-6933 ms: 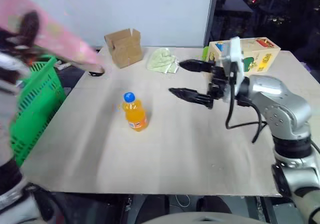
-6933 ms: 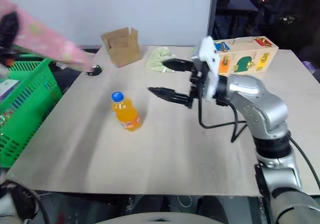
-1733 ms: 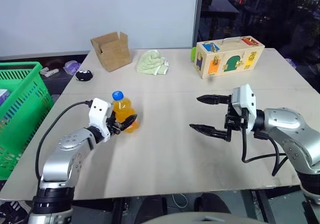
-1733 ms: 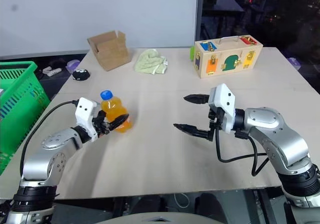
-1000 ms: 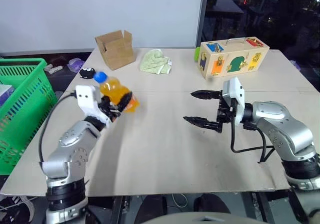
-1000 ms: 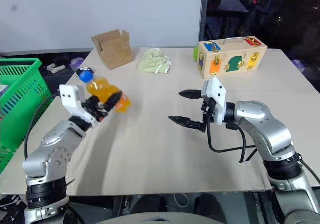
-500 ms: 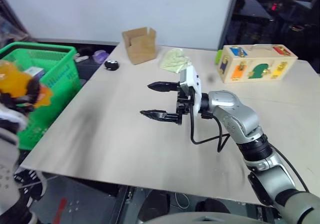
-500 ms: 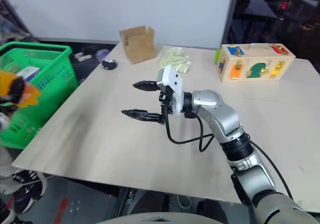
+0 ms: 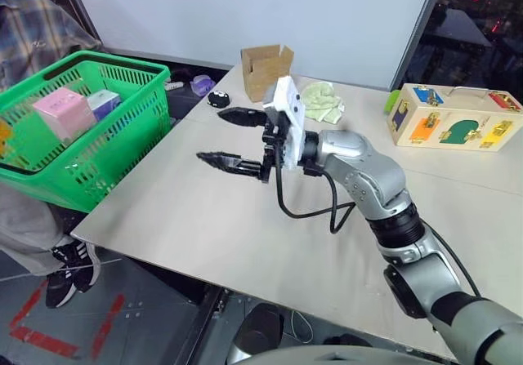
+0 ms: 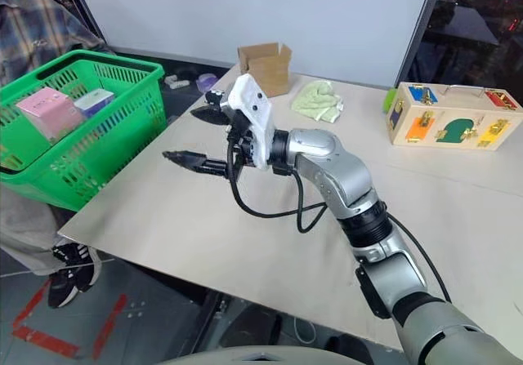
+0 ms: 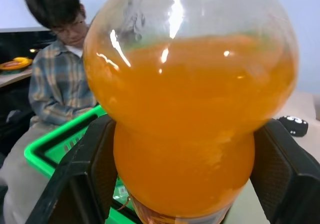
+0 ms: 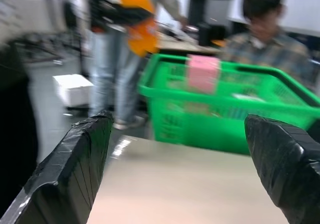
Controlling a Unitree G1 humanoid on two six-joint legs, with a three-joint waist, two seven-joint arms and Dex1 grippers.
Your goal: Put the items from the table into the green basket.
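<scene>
Left end effector (image 11: 180, 184) clamped on orange bottle (image 11: 190, 108) near green basket (image 9: 90, 136), w/ boxes already inside, right end effector (image 9: 233, 140) wide open over bench (image 9: 245, 226); drop not yet done.

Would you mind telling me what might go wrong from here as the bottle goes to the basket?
1. The left gripper holds the bottle only around its narrow waist, so the heavy round part could tip or slip out.
2. A person sits right behind the basket; a swing past its rim might reach them.
3. The pink box already lies inside, so a dropped bottle may strike it.
</scene>
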